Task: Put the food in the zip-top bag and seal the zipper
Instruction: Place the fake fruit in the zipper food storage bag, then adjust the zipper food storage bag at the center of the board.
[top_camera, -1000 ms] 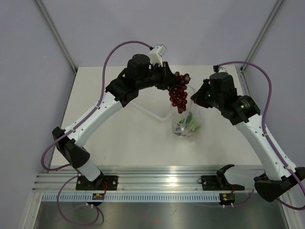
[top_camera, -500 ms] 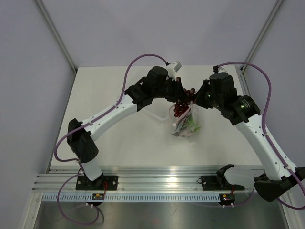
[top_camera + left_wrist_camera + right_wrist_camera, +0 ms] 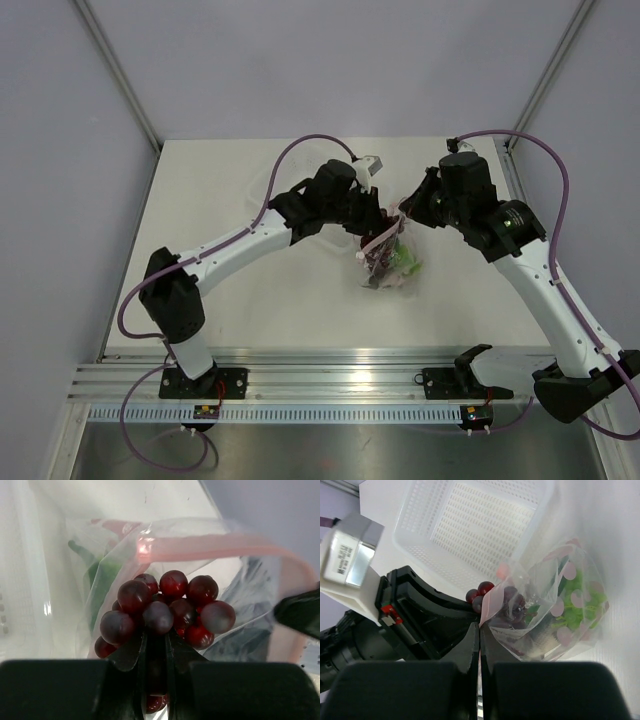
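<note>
My left gripper (image 3: 380,226) is shut on the dark red grape bunch (image 3: 167,611) and holds it in the mouth of the clear zip-top bag (image 3: 390,258). The grapes also show at the bag's mouth in the right wrist view (image 3: 482,591). My right gripper (image 3: 479,628) is shut on the bag's pink zipper edge (image 3: 490,607) and holds the mouth up. The pink zipper strip (image 3: 210,545) arches over the grapes. Inside the bag I see green lettuce (image 3: 572,592), a green chili (image 3: 102,572) and a grey fish (image 3: 540,645).
A white perforated tray (image 3: 470,525) lies just behind the bag, under my left arm. The table (image 3: 250,290) carries nothing else. Aluminium rails (image 3: 330,385) run along the near edge.
My left gripper has come down and right with the grape bunch, from above the bag into its mouth. My right gripper has stayed on the bag's edge.
</note>
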Robot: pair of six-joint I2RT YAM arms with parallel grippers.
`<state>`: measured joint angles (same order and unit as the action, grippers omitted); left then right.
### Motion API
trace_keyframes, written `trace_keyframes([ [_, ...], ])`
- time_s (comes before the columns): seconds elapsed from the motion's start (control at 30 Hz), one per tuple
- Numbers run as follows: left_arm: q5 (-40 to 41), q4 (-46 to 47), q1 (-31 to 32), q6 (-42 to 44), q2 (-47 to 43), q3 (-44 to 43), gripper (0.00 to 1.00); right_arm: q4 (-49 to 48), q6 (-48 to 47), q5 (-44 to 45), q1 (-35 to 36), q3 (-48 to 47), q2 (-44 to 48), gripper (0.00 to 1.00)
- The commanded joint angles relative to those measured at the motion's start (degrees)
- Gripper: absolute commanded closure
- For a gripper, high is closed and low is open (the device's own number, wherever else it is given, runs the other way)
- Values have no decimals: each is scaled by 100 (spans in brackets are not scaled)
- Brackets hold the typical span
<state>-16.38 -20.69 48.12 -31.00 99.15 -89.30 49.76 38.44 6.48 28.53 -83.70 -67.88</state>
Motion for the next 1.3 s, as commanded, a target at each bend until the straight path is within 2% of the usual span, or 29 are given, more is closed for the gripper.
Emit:
trace_keyframes([
  [0.0, -259, 197, 31, 314, -406, 132, 100, -247, 33, 117, 3, -103, 99, 100],
  [0.1, -637, 66, 66, 533, -397, -17, 100, -308, 59, 20, 3, -85, 55, 100],
  [0.2, -665, -435, 119, 867, -397, -316, 50, -335, 76, -7, 3, -76, 55, 100],
  [0.23, -656, -636, 119, 938, -432, -351, 38, -326, 68, 11, 3, -85, 55, 100],
  [0.27, -612, -725, 119, 1086, -502, -413, 22, -309, 59, 20, 12, -85, 64, 100],
  [0.3, -594, -900, 119, 1149, -624, -448, 20, -309, 50, 29, 3, -85, 81, 100],
  [0.4, -594, -1129, 119, 1377, -871, -536, 19, -291, 41, 55, 3, -94, 90, 100],
  [0.5, -638, -1218, 119, 1466, -1231, -563, 27, -291, 41, 55, 3, -76, 117, 100],
  [0.63, -682, -1095, 66, 1466, -1696, -413, 47, -317, 41, 11, 3, -67, 117, 100],
  [0.7, -437, -1113, 40, 1457, -1785, -317, 61, -309, 41, 2, 3, -67, 134, 100],
  [0.73, -166, -1122, -12, 1396, -1803, -195, 63, -309, 41, 2, 12, -67, 152, 100],
  [0.77, -42, -1113, -56, 1334, -1794, -115, 63, -300, 33, 2, 12, -67, 152, 100],
  [0.83, 169, -1200, -205, 1115, -1663, -62, 39, -309, 32, -33, 3, -41, 187, 100],
  [0.9, 267, -1410, -224, 1070, -1356, -105, 19, -309, 32, -33, 3, -41, 187, 100],
  [0.93, 328, -1464, -224, 1027, -1277, -132, 17, -309, 32, -42, 3, -32, 187, 100],
  [1.03, 276, -1412, -215, 921, -1056, 16, 16, -291, 32, -42, 3, -15, 213, 100],
  [1.13, 390, -1271, -206, 851, -951, 175, 20, -282, 33, -33, 3, 3, 214, 100],
  [1.23, 364, -1254, -180, 842, -863, 316, 30, -300, 15, -15, 3, 38, 205, 100],
  [1.27, 381, -1254, -171, 842, -845, 334, 39, -291, 15, -15, 3, 38, 205, 100],
])
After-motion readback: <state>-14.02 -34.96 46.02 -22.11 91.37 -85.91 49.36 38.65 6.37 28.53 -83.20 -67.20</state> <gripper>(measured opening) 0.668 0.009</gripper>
